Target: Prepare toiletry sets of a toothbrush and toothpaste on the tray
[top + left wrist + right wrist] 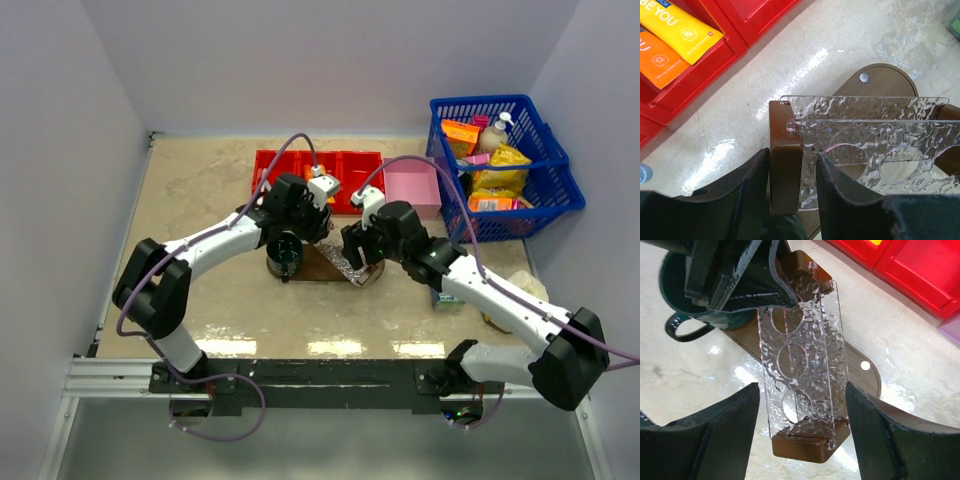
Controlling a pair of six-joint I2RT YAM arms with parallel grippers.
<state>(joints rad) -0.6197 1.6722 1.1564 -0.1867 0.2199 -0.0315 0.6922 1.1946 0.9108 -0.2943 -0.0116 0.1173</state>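
Nearest you, your right gripper stands with its jaws wide apart, one finger on either side of the near end of the clear pebbled rack, touching neither side. Your left gripper is clamped on that rack by the wooden post at its other end, just beside the dark green mug. Under both lies the tray. From these angles I can tell that the rack's feet hang clear above it.

So hold the left clamp firm and level. Set the right fingers evenly about the rack, so that neither clips the acrylic and twists it against the post. If you close, close on the wooden foot, not on the slick plate.

Farther back, the toothpaste, a yellow tube beside an orange tube, lies in the red bin, well apart from the tray. No toothbrush shows in any view.
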